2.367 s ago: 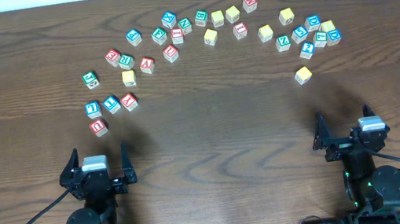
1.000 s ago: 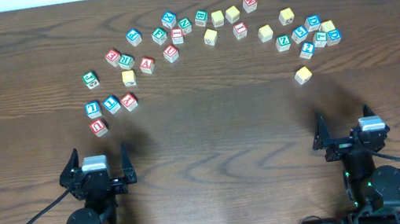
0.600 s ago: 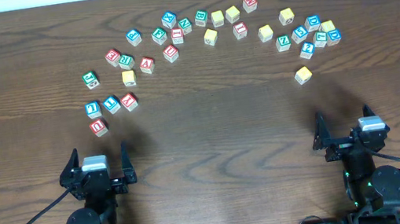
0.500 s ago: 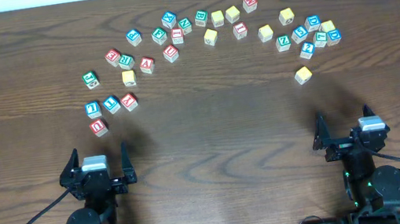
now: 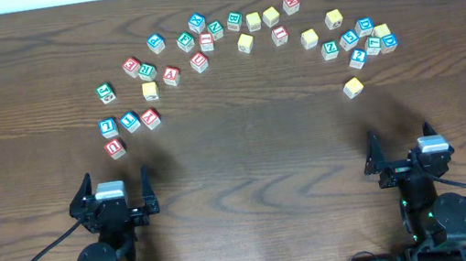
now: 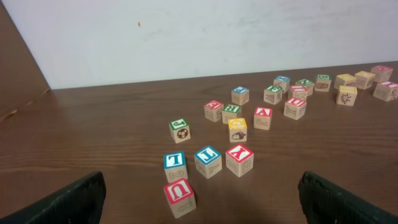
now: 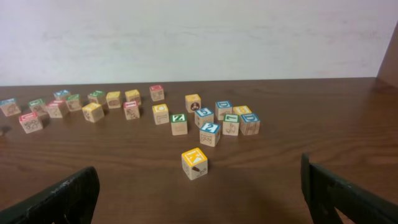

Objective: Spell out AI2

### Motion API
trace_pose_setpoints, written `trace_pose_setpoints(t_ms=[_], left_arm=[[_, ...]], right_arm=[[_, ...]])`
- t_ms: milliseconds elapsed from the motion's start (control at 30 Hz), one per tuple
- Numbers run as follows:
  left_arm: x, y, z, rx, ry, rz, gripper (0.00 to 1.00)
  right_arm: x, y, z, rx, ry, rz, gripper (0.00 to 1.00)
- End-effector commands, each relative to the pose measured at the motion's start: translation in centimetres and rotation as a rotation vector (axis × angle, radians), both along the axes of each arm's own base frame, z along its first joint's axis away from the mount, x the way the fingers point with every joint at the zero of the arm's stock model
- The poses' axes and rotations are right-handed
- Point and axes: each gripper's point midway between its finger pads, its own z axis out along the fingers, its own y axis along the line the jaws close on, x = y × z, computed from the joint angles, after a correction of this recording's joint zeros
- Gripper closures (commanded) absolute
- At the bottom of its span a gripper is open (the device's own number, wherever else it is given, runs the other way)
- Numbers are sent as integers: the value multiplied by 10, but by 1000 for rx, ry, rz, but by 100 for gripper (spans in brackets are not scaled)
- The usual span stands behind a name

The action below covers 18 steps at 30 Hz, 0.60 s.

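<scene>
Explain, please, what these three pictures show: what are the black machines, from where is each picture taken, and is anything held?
These are two robot arms at a wooden table. One picture looks down from above, with the arms at its lower edge. The other two come from a camera on each wrist; the dark shapes in their bottom corners are that gripper's own fingers. Many alphabet cubes lie scattered in an arc, among them a red A, a red I and a blue 2. The left gripper and the right gripper stand open, holding nothing.
</scene>
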Motion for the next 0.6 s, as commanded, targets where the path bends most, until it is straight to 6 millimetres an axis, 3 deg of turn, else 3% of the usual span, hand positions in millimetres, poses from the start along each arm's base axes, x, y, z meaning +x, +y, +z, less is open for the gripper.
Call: trace_pose_setpoints(t_ms=[0, 567], left_arm=[[0, 3, -16, 9, 37, 13, 2], [0, 3, -16, 10, 35, 13, 2]], right_arm=[[0, -1, 1, -1, -5, -4, 1], [-1, -9, 0, -4, -3, -49, 1]])
